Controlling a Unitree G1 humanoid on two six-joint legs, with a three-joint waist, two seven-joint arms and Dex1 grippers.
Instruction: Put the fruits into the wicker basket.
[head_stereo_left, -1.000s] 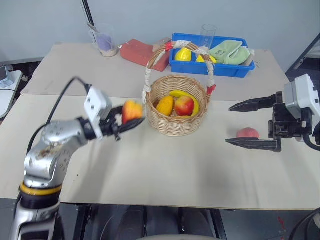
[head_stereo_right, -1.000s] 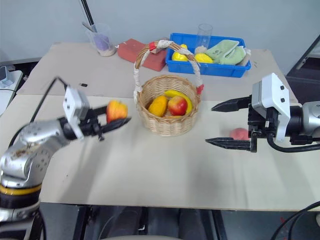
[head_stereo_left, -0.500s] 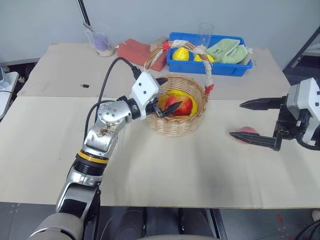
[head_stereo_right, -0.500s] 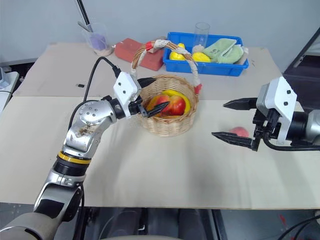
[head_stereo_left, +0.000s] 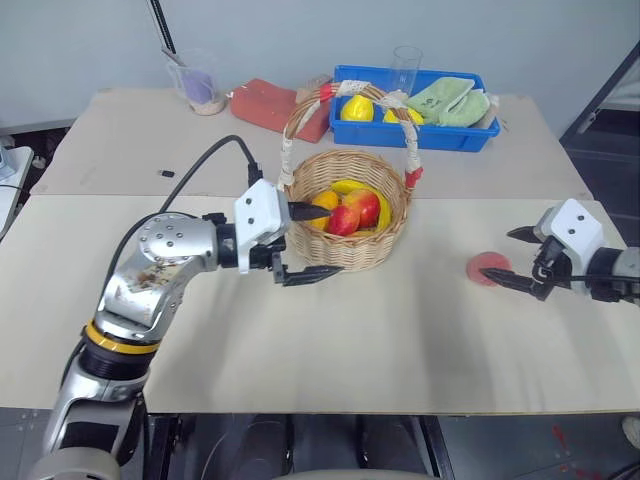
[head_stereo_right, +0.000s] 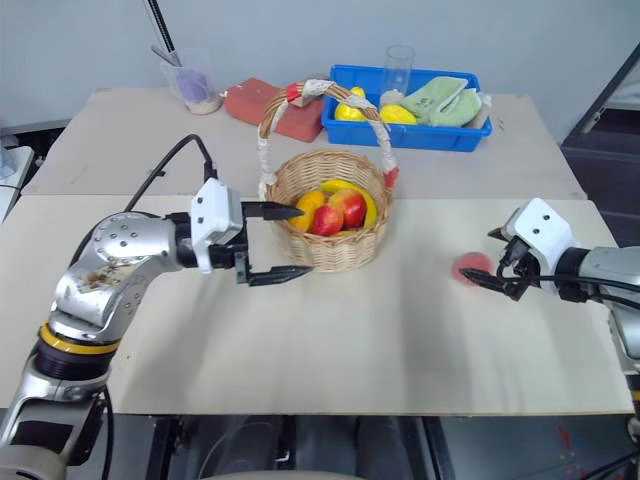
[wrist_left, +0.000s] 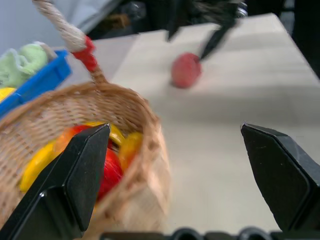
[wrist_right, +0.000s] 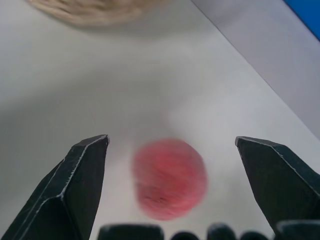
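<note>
The pink peach (head_stereo_left: 487, 269) lay on the table (head_stereo_left: 330, 340), well right of the wicker basket (head_stereo_left: 350, 245), framed between the right pincer's (head_stereo_left: 520, 258) wide-spread fingers. It looked light, round and prone to rolling, so squeezing across its middle seemed wisest. The left pincer (head_stereo_left: 312, 240) gaped empty beside the basket, mango (head_stereo_left: 343, 219) inside
</note>
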